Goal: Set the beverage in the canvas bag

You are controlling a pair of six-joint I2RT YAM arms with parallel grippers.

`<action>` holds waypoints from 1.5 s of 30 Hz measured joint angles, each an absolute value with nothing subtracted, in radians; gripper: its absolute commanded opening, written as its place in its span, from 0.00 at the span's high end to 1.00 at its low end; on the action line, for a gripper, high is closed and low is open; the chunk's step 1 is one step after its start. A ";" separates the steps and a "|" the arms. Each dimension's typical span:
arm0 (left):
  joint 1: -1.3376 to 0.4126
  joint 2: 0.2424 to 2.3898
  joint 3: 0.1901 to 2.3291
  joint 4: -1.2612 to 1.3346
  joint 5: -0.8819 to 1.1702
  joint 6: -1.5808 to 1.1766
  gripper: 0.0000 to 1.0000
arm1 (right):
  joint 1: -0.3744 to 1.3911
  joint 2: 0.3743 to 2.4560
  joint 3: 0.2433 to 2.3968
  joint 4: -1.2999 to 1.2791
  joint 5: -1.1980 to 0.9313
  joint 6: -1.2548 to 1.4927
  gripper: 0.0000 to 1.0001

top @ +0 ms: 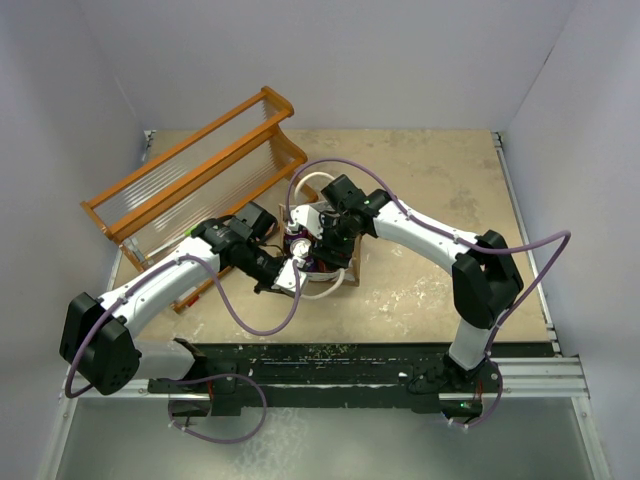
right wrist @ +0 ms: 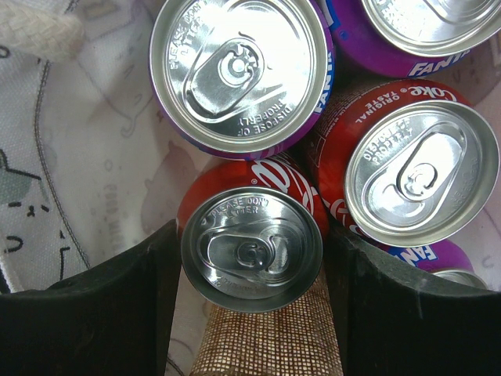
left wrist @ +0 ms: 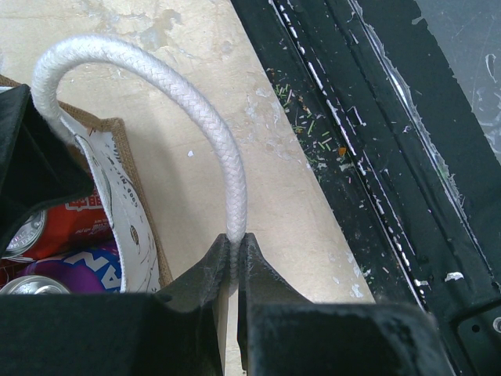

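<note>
The canvas bag [top: 347,277] stands mid-table, tan burlap with a pale printed lining [right wrist: 94,157]. My left gripper [left wrist: 233,244] is shut on its white rope handle [left wrist: 211,117] and holds the loop out to the side of the bag; it also shows in the top view [top: 290,278]. My right gripper [right wrist: 252,258] is down inside the bag mouth and is shut on a red Coke can [right wrist: 252,249], upright, one finger against each side. Beside it in the bag stand a purple Fanta can [right wrist: 239,70], a second Coke can [right wrist: 419,168] and another purple can [right wrist: 423,23].
An orange wire rack [top: 200,180] lies at the back left of the table. The bag's burlap rim [right wrist: 266,345] is just below the held can. The table's black front rail [left wrist: 376,157] runs close beside the left gripper.
</note>
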State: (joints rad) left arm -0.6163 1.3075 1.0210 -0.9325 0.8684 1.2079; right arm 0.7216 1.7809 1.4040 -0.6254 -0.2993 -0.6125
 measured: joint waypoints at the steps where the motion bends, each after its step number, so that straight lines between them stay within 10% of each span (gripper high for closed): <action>1: -0.617 1.308 1.021 -0.933 0.868 1.208 0.99 | 0.722 1.781 1.404 -0.625 -0.300 -0.612 0.34; 45: -0.617 1.303 1.021 -0.931 0.862 1.208 0.98 | 0.722 1.780 1.406 -0.626 -0.308 -0.611 0.33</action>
